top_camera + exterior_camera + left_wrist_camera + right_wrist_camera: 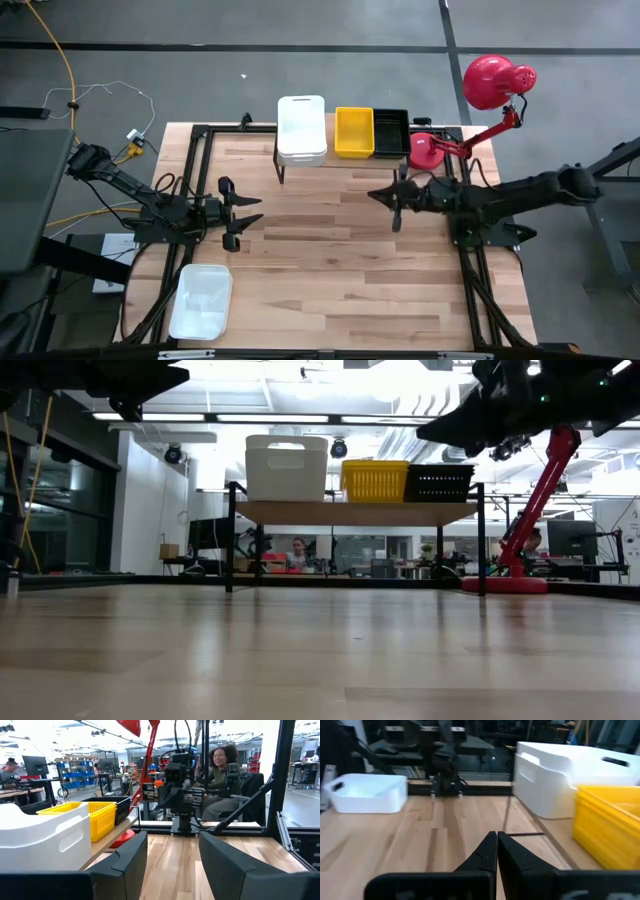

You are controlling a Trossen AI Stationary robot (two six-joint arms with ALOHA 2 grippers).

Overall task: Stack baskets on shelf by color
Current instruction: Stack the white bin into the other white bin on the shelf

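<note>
In the low view the lone white basket on the table [320, 660] is out of sight. The right wrist view cuts off the yellow basket [610, 827] at the edge. Whether the tall white stack [301, 128] holds several baskets cannot be told.

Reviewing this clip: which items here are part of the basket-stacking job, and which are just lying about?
Part of the job:
shelf
white stack on the shelf
yellow stack on the shelf
black basket on the shelf
loose white basket on the table, near the left arm

Just lying about:
red lamp
yellow cable on the floor
</note>
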